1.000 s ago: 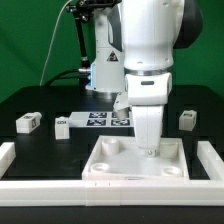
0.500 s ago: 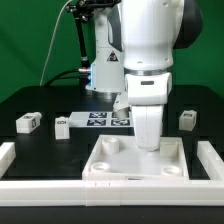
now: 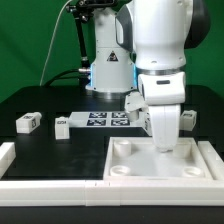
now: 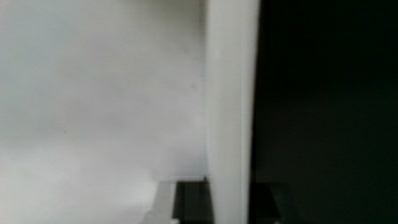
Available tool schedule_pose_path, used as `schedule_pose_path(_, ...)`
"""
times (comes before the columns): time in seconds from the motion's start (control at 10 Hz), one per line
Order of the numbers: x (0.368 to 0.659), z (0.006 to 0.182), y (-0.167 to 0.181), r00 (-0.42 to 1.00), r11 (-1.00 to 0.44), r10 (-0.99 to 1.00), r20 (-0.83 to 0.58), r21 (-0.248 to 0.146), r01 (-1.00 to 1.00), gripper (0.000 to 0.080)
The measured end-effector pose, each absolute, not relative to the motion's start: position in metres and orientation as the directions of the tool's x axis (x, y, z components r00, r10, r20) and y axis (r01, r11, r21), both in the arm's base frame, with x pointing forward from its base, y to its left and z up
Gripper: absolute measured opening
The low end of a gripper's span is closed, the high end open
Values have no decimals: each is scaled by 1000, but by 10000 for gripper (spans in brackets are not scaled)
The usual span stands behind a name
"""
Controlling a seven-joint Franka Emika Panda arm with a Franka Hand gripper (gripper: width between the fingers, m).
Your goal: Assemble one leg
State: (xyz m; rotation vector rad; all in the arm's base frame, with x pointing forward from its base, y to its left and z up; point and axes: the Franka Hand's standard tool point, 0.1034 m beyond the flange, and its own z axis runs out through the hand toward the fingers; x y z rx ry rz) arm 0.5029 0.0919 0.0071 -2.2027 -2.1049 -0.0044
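Note:
The large flat white square panel (image 3: 150, 166) with round corner sockets lies near the front, toward the exterior view's right. My gripper (image 3: 163, 146) points straight down on the panel's far rim. In the wrist view the raised rim (image 4: 231, 100) runs between my two dark fingers (image 4: 192, 205), and the gripper (image 4: 231, 206) is shut on it. Two legs, small white tagged blocks, lie at the exterior view's left (image 3: 28, 122) (image 3: 61, 127). A third leg (image 3: 187, 118) stands at the right, partly behind my arm.
The marker board (image 3: 100, 119) lies flat behind the panel, between the legs. A low white border (image 3: 50, 186) runs along the table's front, with raised pieces at the left (image 3: 5, 152) and right edges. The arm's base stands at the back.
My gripper has moved toward the exterior view's right, and the square panel has slid right with it. The legs and marker board have not moved.

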Motion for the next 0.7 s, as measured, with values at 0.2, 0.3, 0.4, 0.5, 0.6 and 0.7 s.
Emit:
schedule_pose_path(0.2,504,7,90,41,-37,997,65,-70,997,62)
schedule_pose_path(0.3,504,7,90,42,-37,997,65,-70,997,62)
schedule_pose_path(0.4,504,7,90,42,-37,997,65,-70,997,62)
schedule_pose_path(0.5,503,6,90,44,-39,997,65,-71,997,62)
schedule_pose_path(0.6,503,6,90,44,-40,997,65,-71,997,236)
schedule_pose_path(0.7,503,6,89,45,-40,997,65,-71,997,380)
